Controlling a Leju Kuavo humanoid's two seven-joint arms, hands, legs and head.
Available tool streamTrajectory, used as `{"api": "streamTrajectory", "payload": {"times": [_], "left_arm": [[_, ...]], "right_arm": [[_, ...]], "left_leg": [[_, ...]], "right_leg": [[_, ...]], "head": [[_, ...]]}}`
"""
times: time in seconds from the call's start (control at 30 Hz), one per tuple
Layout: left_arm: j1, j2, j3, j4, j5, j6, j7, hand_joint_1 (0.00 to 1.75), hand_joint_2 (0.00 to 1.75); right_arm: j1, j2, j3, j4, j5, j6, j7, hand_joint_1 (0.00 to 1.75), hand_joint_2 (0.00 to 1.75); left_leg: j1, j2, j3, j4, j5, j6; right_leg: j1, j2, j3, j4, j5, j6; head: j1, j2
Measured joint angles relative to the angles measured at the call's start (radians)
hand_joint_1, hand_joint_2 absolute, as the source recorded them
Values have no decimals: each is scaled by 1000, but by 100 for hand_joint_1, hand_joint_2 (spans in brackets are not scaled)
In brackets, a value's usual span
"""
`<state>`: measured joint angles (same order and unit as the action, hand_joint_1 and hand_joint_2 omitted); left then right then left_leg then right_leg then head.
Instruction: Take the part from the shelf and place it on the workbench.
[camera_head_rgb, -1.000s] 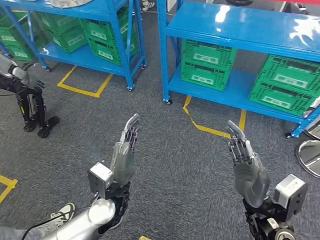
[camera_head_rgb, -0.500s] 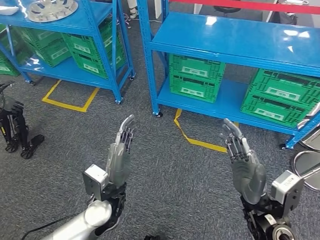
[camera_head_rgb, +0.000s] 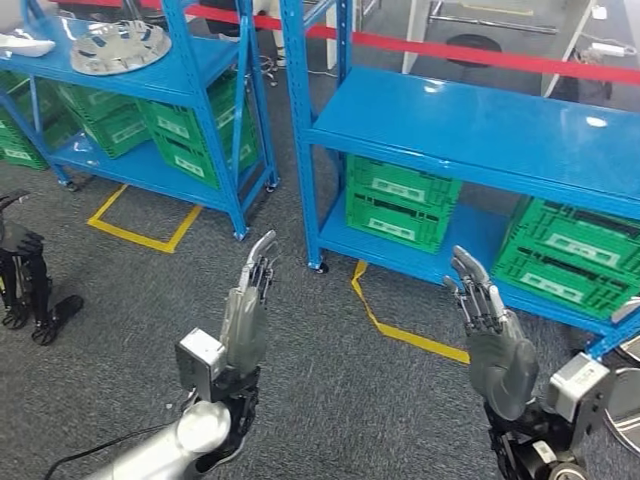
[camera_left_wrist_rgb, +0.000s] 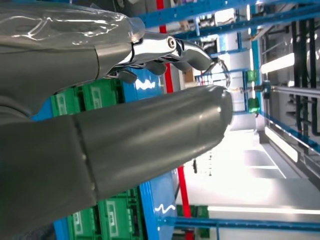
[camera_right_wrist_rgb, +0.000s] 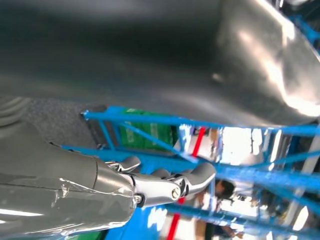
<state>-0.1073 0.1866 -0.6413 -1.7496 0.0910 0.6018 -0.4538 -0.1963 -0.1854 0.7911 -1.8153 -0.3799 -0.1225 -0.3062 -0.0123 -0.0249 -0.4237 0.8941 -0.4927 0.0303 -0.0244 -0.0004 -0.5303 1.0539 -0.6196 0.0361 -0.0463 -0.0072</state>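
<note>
A round silver part (camera_head_rgb: 121, 46) that looks like a wheel cover lies on the upper level of the left blue shelf (camera_head_rgb: 204, 62), far ahead and to the left of both hands. A paler part (camera_head_rgb: 18, 42) lies beside it at the picture's edge. My left hand (camera_head_rgb: 245, 318) is raised over the carpet, fingers straight and apart, holding nothing. My right hand (camera_head_rgb: 492, 338) is raised the same way, empty, in front of the right blue shelf (camera_head_rgb: 483, 125). The wrist views show the left hand (camera_left_wrist_rgb: 113, 130) and the right hand (camera_right_wrist_rgb: 105, 187) with fingers stretched out towards the shelving.
Green crates (camera_head_rgb: 400, 200) fill the lower shelf levels. Yellow floor tape (camera_head_rgb: 400, 330) marks the grey carpet. Dark legs of another robot (camera_head_rgb: 23, 290) stand at the left. A silver disc (camera_head_rgb: 630, 385) lies at the right edge. Red tape (camera_head_rgb: 483, 52) runs behind the shelves.
The whole picture has shifted: the camera has moved, bringing the shelf tops, the silver part and the red tape into view. Both hands stay raised and empty.
</note>
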Motion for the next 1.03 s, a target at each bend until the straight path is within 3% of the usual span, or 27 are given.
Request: {"api": "streamTrajectory", "payload": {"times": [0.07, 0.1, 0.13, 0.17, 0.2, 0.27, 0.3, 0.33, 0.37, 0.4, 0.43, 0.47, 0.5, 0.53, 0.6, 0.63, 0.67, 0.7, 0.77, 0.8, 0.83, 0.87, 0.93, 0.97, 1.03], "left_arm": [[-2, -2, 0, -9, 0, 0, -1, 0, 0], [-3, -3, 0, -13, -1, 0, -1, 0, 0], [-3, -4, 0, -14, -1, 0, -1, 0, 0], [-4, -4, -1, -14, -1, 0, -1, 0, 0], [-3, -3, -1, -14, 0, -1, -1, 0, 0], [-1, -2, -1, -14, 0, -2, -1, 0, 0], [0, -1, -1, -14, 0, -2, -2, 0, 0], [0, 0, -1, -14, 0, -2, -4, 0, 0], [0, 1, -1, -14, 0, -2, -6, 0, 0], [0, 1, -1, -14, 0, -2, -8, 0, 0], [2, 2, -1, -13, 0, -2, -9, 0, 0], [4, 3, -2, -11, 0, -2, -10, 0, 0], [6, 4, -2, -10, 0, -3, -11, 0, 0], [5, 5, -3, -9, 0, -4, -12, 0, 0], [-3, 5, -3, -10, 0, -7, -17, 0, 0], [-7, 5, -2, -11, 0, -8, -20, 0, 0], [-9, 4, -2, -11, -1, -9, -23, 0, 0], [-10, 3, -2, -11, -1, -9, -25, 0, 0], [-10, 3, -2, -10, -1, -8, -25, 0, 0], [-10, 3, -2, -9, -1, -7, -25, 0, 0], [-9, 3, -2, -8, -1, -5, -25, 0, 0], [-9, 3, -2, -8, -1, -4, -25, 0, 0], [-8, 3, -2, -7, -1, -2, -25, 0, 0], [-8, 3, -2, -6, -1, -1, -25, 0, 0], [-7, 3, -2, -4, -1, -1, -24, 0, 0]], "right_arm": [[-2, 5, -1, -8, 0, 0, -1, 0, 0], [-5, 7, -1, -13, 0, 0, -2, 0, 0], [-8, 8, -2, -14, 0, 0, -3, 0, 0], [-8, 9, -2, -14, 0, 0, -2, 0, 0], [-7, 9, -1, -14, 0, 1, -2, 0, 0], [-5, 9, -1, -13, 0, 0, -1, 0, 0], [-5, 9, -1, -12, 0, -1, -1, 0, 0], [-5, 9, -1, -12, 0, -1, -1, 0, 0], [-5, 9, -1, -11, 0, -1, -1, 0, 0], [-5, 9, -1, -10, 0, -2, -1, 0, 0], [-4, 9, 0, -7, 0, -4, 0, 0, 0], [-4, 9, 0, -5, 1, -6, 0, 0, 0], [-3, 8, 0, -2, 2, -8, 1, 0, 0], [-5, 8, 0, -1, 3, -10, 2, 0, 0], [-9, 9, -1, -5, 4, -12, 2, 0, 0], [-13, 10, -1, -7, 5, -11, 1, 0, 0], [-16, 10, -2, -7, 5, -11, 1, 0, 0], [-17, 10, -1, -7, 6, -11, 0, 0, 0], [-19, 10, -1, -2, 6, -10, 1, 0, 0], [-18, 10, -1, 1, 6, -10, 1, 0, 0], [-18, 10, -1, 4, 6, -9, 1, 0, 0], [-18, 10, -1, 6, 6, -8, 1, 0, 0], [-17, 9, -1, 12, 6, -7, 2, 0, 0], [-16, 8, 0, 15, 6, -6, 2, 0, 0], [-13, 7, 0, 18, 5, -5, 3, 0, 0]], "left_leg": [[8, 0, 30, 46, -33, -25], [13, 3, 7, 97, -15, -32], [15, 7, -37, 167, 6, -37], [17, 10, -97, 247, 18, -42], [19, 14, -162, 316, 11, -46], [21, 16, -274, 384, -61, -51], [22, 17, -310, 374, -102, -50], [22, 17, -334, 340, -122, -47], [21, 17, -348, 282, -104, -43], [18, 17, -353, 205, -29, -37], [15, 16, -355, 134, 76, -32], [11, 14, -355, 88, 173, -29], [7, 12, -356, 70, 241, -28], [2, 10, -360, 81, 260, -28], [0, 8, -356, 103, 230, -20], [1, 8, -345, 101, 215, -12], [4, 8, -329, 94, 201, -5], [5, 9, -311, 86, 189, -2], [4, 8, -277, 78, 163, 3], [3, 6, -259, 76, 149, 2], [2, 4, -240, 75, 134, 2], [0, 1, -219, 75, 120, 0], [-2, -5, -181, 74, 95, -4], [-3, -8, -172, 75, 89, -7], [-4, -13, -169, 75, 85, -11]], "right_leg": [[5, -3, 33, -98, 133, -20], [8, 2, 50, -101, 127, -30], [9, 5, 66, -106, 120, -38], [7, 6, 87, -114, 112, -43], [6, 6, 106, -125, 104, -46], [4, 9, 153, -153, 89, -47], [2, 12, 180, -168, 78, -46], [1, 16, 211, -184, 65, -44], [0, 18, 243, -197, 48, -40], [-1, 19, 267, -208, 28, -36], [-2, 21, 294, -211, 5, -32], [0, 24, 309, -214, -17, -25], [0, 27, 319, -219, -37, -19], [-1, 30, 334, -227, -52, -11], [-6, 29, 364, -265, -70, 0], [-7, 24, 369, -258, -82, 3], [-6, 19, 352, -215, -103, 3], [-4, 14, 305, -133, -131, 1], [3, 10, 161, 62, -169, -3], [5, 10, 96, 119, -154, -4], [6, 10, 48, 132, -112, -4], [5, 10, 20, 102, -47, -3], [4, 12, 2, 2, 82, -1], [5, 13, 4, -31, 121, -2], [8, 16, 8, -46, 141, 0]], "head": [[0, 0], [-4, 0], [-5, 0], [-7, 0], [-8, 0], [-11, 0], [-13, 0], [-15, 0], [-17, 0], [-18, 0], [-18, 0], [-17, 0], [-14, 0], [-10, 0], [-12, 0], [-13, 0], [-14, 0], [-13, 0], [-11, 0], [-10, 0], [-10, 0], [-10, 0], [-8, 0], [-7, 0], [-5, 0]]}}
